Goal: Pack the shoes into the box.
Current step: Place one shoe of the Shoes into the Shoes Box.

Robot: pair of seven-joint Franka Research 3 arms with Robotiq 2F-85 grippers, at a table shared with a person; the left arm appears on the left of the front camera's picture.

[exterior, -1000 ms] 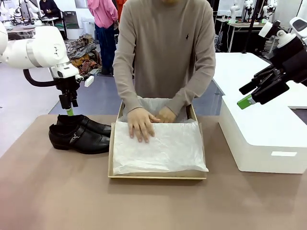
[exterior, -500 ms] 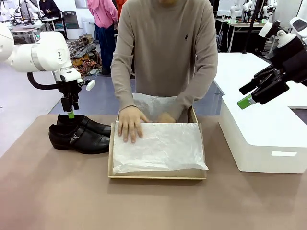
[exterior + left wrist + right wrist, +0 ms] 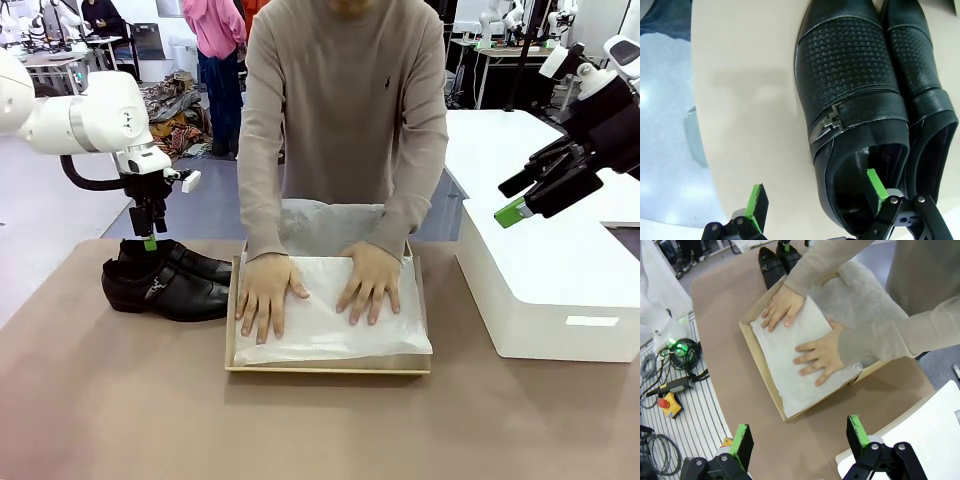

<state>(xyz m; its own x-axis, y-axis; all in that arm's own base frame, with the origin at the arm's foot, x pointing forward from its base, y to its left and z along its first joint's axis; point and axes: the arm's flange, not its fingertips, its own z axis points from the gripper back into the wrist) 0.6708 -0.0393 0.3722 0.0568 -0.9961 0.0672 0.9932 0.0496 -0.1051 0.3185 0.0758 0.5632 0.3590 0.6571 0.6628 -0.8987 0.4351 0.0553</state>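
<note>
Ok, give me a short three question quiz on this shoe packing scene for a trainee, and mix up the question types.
1. True or false: the shoes already lie inside the box.
2. Multiple choice: the open left gripper hangs over A) the large white box, B) the heel end of a shoe, C) the person's sleeve.
3. Fill in: both of the person's hands press flat on the ______ in the box.

Key
1. False: they stand on the table beside it.
2. B.
3. White tissue paper.
</note>
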